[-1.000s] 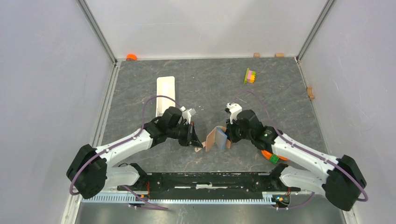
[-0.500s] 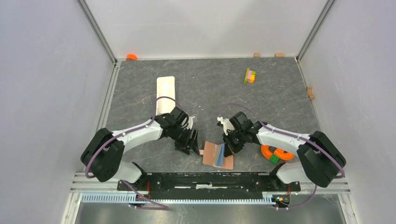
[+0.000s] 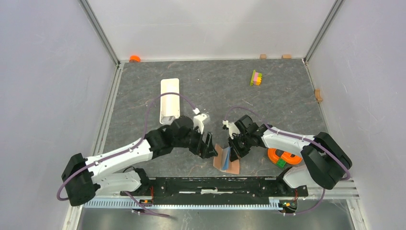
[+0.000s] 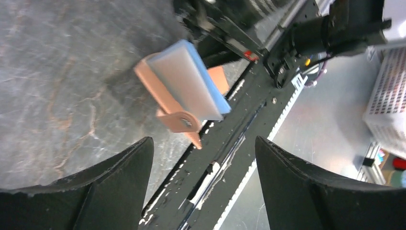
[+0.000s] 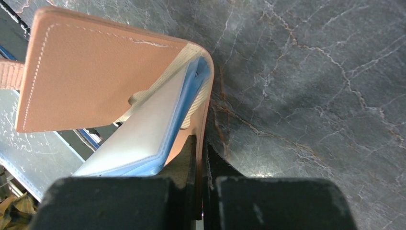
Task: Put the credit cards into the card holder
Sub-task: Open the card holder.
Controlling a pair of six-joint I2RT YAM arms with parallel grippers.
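Note:
The reddish-brown card holder [image 3: 231, 165] stands half open on the mat near the front rail, with the pale blue-edged plastic sleeves between its flaps. My right gripper [image 3: 235, 146] is shut on one flap of the card holder [image 5: 95, 67], and the plastic sleeves [image 5: 139, 139] lie just left of its fingers. My left gripper [image 3: 209, 146] is open just left of the holder, holding nothing. In the left wrist view the card holder [image 4: 163, 100] and plastic sleeves [image 4: 186, 81] sit beyond the wide-apart fingertips [image 4: 139, 158].
A long white tray [image 3: 170, 98] lies behind the left arm. An orange tape roll [image 3: 282, 157] sits by the right arm. A coloured block stack [image 3: 256, 77], an orange cap [image 3: 134, 58] and small wooden blocks [image 3: 318, 95] lie near the walls. The black rail [image 3: 210, 184] runs along the front.
My left gripper has opened and swung right, up beside the holder. The holder, lowered and spread flatter half a second ago, now stands more folded. The right gripper stays shut on it.

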